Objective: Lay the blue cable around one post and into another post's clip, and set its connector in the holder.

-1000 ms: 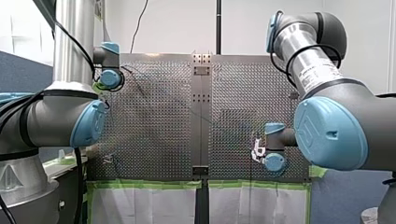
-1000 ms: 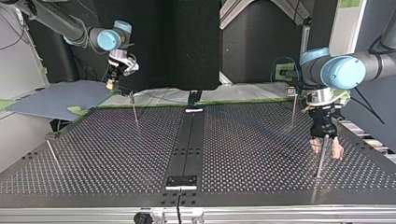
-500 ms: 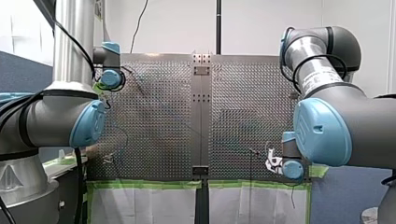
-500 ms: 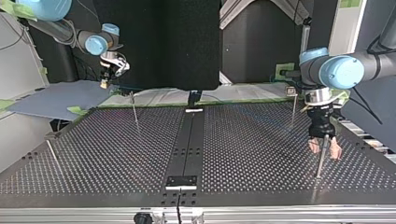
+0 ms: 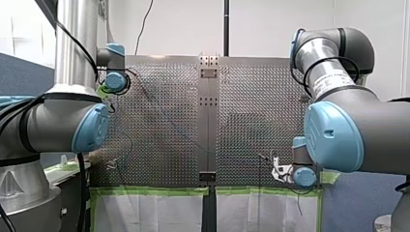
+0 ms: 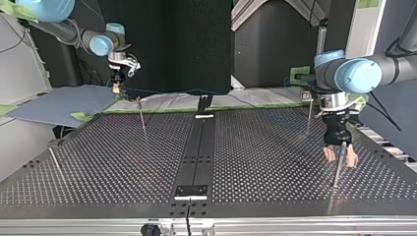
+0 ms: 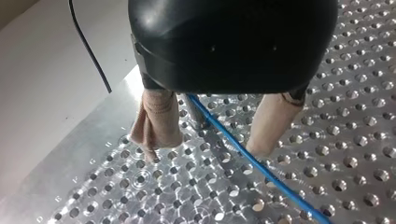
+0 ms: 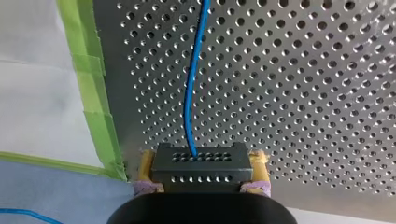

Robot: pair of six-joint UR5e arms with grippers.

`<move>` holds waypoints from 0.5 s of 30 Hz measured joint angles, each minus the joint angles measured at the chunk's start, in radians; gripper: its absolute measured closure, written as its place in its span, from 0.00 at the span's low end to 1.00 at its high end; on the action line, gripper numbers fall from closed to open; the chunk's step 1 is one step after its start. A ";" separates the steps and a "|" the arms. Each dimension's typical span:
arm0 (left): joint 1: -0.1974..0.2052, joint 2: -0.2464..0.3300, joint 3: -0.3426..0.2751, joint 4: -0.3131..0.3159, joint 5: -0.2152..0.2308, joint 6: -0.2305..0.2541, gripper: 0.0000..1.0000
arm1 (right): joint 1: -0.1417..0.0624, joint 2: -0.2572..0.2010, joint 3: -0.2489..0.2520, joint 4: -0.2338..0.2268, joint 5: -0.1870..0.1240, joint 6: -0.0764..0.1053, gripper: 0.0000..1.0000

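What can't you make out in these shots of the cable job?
- Left wrist view: the black body of the left end effector covers the top of the post, so whether the blue cable sits in a clip cannot be told.
- Right wrist view: the connector, clamped in the right end effector, hides whatever lies under it; no holder shows.
- Front view: the cable is too thin to trace across the table.

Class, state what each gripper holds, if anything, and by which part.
My right gripper clamps the connector by its sides; my left gripper, open, holds nothing.
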 joint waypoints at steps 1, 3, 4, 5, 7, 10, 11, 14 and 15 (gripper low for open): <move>0.000 0.000 0.000 0.000 0.000 0.000 0.00 | -0.002 0.000 0.008 -0.008 -0.007 0.004 0.98; -0.001 0.000 0.000 0.000 0.000 0.000 0.00 | -0.008 -0.001 0.021 -0.027 -0.017 0.016 0.98; -0.002 0.000 0.000 0.000 0.000 0.000 0.00 | -0.011 -0.001 0.025 -0.035 -0.018 0.020 0.98; -0.002 0.000 0.000 0.000 -0.001 0.000 0.00 | -0.013 -0.002 0.027 -0.044 -0.017 0.024 0.98; -0.002 0.000 0.000 0.000 -0.001 0.000 0.00 | -0.019 -0.004 0.032 -0.059 -0.012 0.030 0.98; -0.004 0.000 0.000 0.000 -0.002 0.001 0.00 | -0.028 -0.011 0.043 -0.073 0.007 0.038 0.98; -0.004 0.000 0.000 0.000 -0.001 0.001 0.00 | -0.031 -0.015 0.047 -0.078 0.013 0.042 0.98; -0.004 0.000 0.000 0.000 -0.002 0.000 0.00 | -0.042 -0.029 0.067 -0.099 0.024 0.063 0.98; -0.004 0.000 0.000 0.000 -0.002 0.000 0.00 | -0.047 -0.033 0.073 -0.110 0.022 0.073 0.98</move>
